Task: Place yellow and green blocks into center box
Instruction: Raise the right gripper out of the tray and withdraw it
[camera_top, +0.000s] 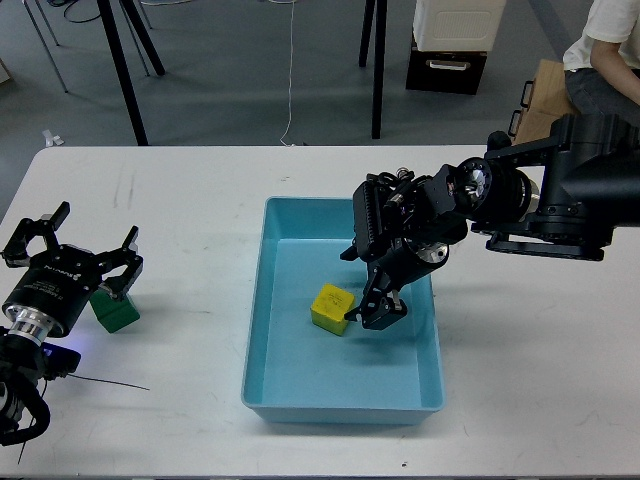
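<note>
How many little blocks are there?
2. The yellow block lies inside the blue tray, by the right gripper. The green block sits on the table, at the left gripper.

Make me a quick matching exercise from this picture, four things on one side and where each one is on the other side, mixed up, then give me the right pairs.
Things:
1. yellow block
2. green block
3. blue tray
4. right gripper

Places:
A. in the middle of the white table
B. on the table to the left of the tray, beside the left gripper
C. inside the tray, on its floor
D. reaching down into the tray, right next to the yellow block

Pairs: 1-C, 2-B, 3-A, 4-D
</note>
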